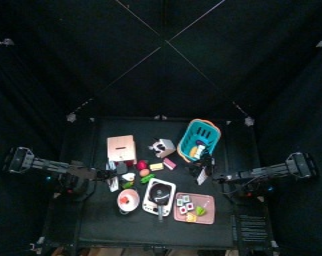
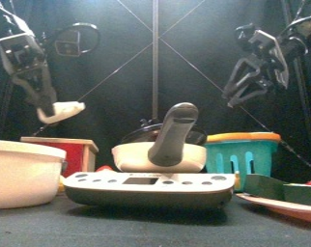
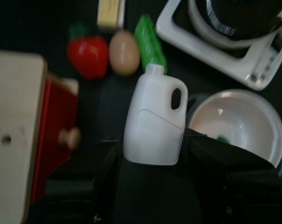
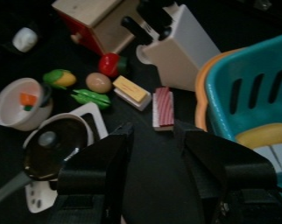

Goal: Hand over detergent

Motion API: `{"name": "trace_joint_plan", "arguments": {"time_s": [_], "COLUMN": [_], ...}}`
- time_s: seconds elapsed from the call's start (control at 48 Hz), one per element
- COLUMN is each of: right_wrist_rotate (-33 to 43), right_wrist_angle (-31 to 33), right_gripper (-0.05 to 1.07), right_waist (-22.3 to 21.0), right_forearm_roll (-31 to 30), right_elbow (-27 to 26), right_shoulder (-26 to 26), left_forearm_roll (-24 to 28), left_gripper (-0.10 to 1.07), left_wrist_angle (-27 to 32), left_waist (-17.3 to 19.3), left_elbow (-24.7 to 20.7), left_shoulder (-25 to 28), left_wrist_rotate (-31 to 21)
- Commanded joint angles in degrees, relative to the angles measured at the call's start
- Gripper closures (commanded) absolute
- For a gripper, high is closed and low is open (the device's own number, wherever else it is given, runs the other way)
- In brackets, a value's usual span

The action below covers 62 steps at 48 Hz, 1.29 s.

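Observation:
The detergent is a white bottle with a handle [image 3: 155,112]. My left gripper [image 3: 155,156] is shut on its lower end and holds it up in the air over the table's left side. In the front view, the bottle [image 2: 64,111] hangs tilted at the gripper's tip, well above the things on the table. In the top view, the left gripper [image 1: 110,183] is left of the middle. My right gripper [image 4: 165,144] is open and empty. It hangs high on the right [image 2: 246,92], beside the teal basket [image 4: 251,83].
On the table are a teal basket [image 2: 242,152], a white toy stove with a black pan [image 2: 152,180], a white bowl [image 2: 19,172], a red and wooden box [image 1: 121,148], a pink plate [image 1: 195,209], a tomato [image 3: 88,54] and an egg [image 3: 124,52].

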Motion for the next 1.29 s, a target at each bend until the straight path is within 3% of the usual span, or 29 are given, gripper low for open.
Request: {"name": "trace_joint_plan", "arguments": {"time_s": [0.0,0.25,0.479,0.667,1.271], "right_wrist_rotate": [0.3,0.4,0.8,0.8,0.7], "right_wrist_angle": [-1.8,-3.6,-5.9,-9.4,-16.7], "right_gripper": [0.23,0.23,0.22,0.22,0.11], "right_waist": [-1.0,-2.4,-5.2,-7.2,-12.4], "right_forearm_roll": [0.7,7.1,10.9,11.5,13.3], "right_elbow": [-3.2,-5.4,-6.7,-9.2,-13.9], "right_shoulder": [0.5,2.4,4.0,7.2,14.7], "left_forearm_roll": [1.0,4.7,7.6,10.1,12.4], "left_gripper": [0.17,0.17,0.17,0.17,0.17], "left_wrist_angle": [-7.2,-17.1,-24.7,-27.2,-35.3], "left_waist": [3.9,10.2,11.7,12.0,11.4], "left_elbow": [-2.2,-6.5,-12.6,-16.5,-15.8], "left_shoulder": [2.3,8.3,17.3,23.1,24.6], "left_wrist_rotate": [0.1,0.4,1.0,1.1,1.1]}}
